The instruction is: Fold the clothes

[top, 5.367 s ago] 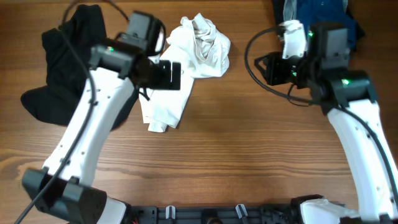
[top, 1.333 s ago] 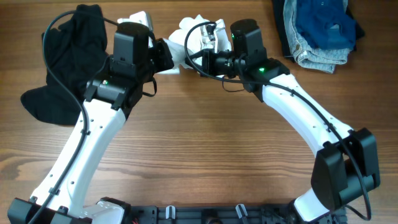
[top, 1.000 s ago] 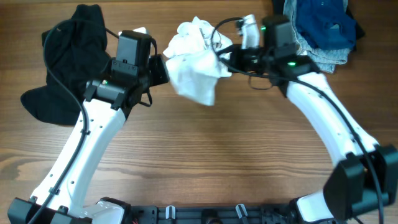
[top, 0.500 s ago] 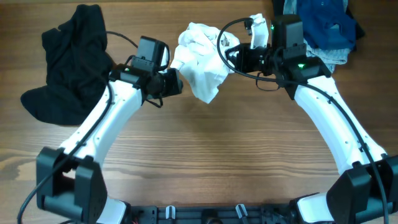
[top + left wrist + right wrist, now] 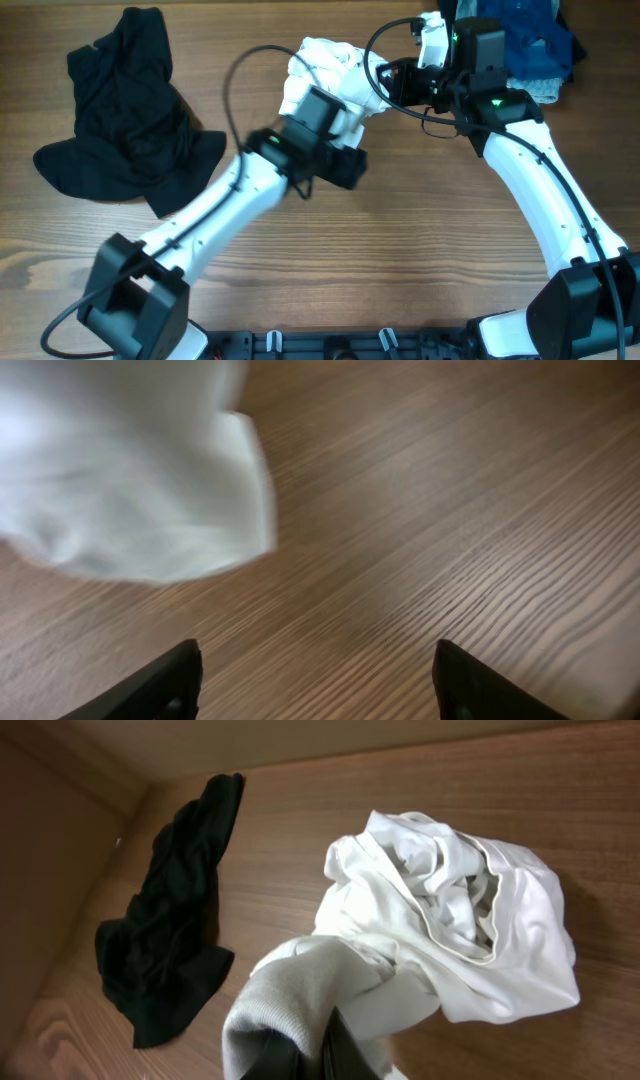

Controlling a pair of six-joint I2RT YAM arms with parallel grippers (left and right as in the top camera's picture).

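The right tool (image 5: pixel 305 1050) is clenched on a fold of the white T-shirt (image 5: pixel 325 75). The rest of the shirt sits bunched just ahead of it, a crumpled heap with the collar opening showing. The left tool (image 5: pixel 320 675) is released, its fingers (image 5: pixel 185 680) wide apart with only bare worktop (image 5: pixel 450 510) between them. The shirt's nearest edge lies ahead of this tool and to its left, not touching it. The black garment (image 5: pixel 120 110) lies to the left of the shirt as the right tool sees it, and neither tool is on it.

The step in hand, as I judge it, is opening the shirt out flat before any fold. To do that well, the left tool should go for a free hem or corner rather than the thick middle of the heap, and pinch a single layer. The two tools should then draw apart until the cloth goes taut between them. They can lower it onto bare worktop, away from the jeans (image 5: pixel 520 70) behind the right tool. A grip on several layers would likely leave it bunched.
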